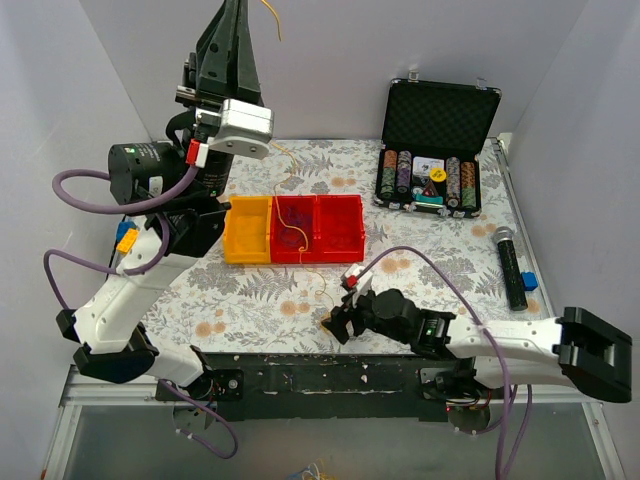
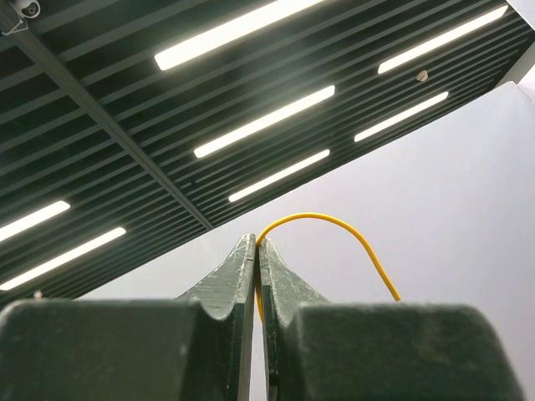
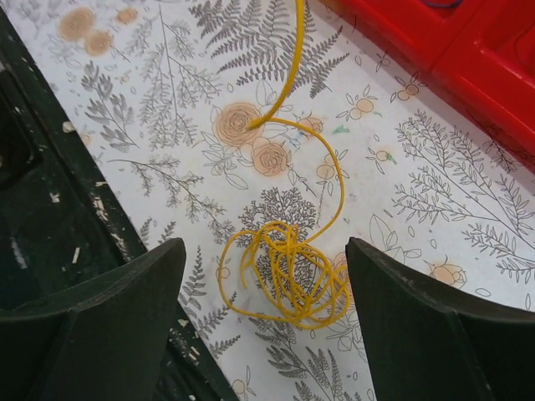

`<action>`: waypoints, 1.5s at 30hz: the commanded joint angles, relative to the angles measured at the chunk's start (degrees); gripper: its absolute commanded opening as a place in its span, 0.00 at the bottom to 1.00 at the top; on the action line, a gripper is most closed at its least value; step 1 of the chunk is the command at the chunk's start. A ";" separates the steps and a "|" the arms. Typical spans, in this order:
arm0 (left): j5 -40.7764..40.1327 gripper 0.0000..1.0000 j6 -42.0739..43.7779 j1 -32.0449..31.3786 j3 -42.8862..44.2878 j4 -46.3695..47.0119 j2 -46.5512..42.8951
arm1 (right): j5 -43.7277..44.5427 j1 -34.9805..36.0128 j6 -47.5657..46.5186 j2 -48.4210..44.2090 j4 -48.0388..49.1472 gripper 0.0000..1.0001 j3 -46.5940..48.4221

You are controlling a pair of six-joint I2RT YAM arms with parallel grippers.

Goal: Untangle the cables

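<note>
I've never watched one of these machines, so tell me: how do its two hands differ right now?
The left hand is raised high, pointing at the ceiling; the right hand sits low over the table. The left hand is shut, pinching a yellow strand; the right hand is open, with a yellow coil lying loose on the table beneath it. Both are dark, two-fingered hands.

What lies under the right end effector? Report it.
A loose coil of yellow cable lies on the floral tablecloth between the fingers of the open right end effector, one strand leading away. Anything behind the fingers in the wrist view is covered.
</note>
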 commanded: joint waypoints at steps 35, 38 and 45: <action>-0.75 0.00 23.59 -0.97 9.50 -0.76 -12.24 | 10.10 0.30 11.79 -8.15 0.56 0.52 -15.20; -7.02 0.00 14.55 -1.06 -4.47 -9.43 -19.62 | 11.77 0.38 9.86 -9.39 -1.81 0.41 -11.34; -7.83 0.00 3.46 -1.06 -38.23 -23.96 -31.42 | 10.54 0.30 7.13 -7.37 -4.19 0.48 -4.57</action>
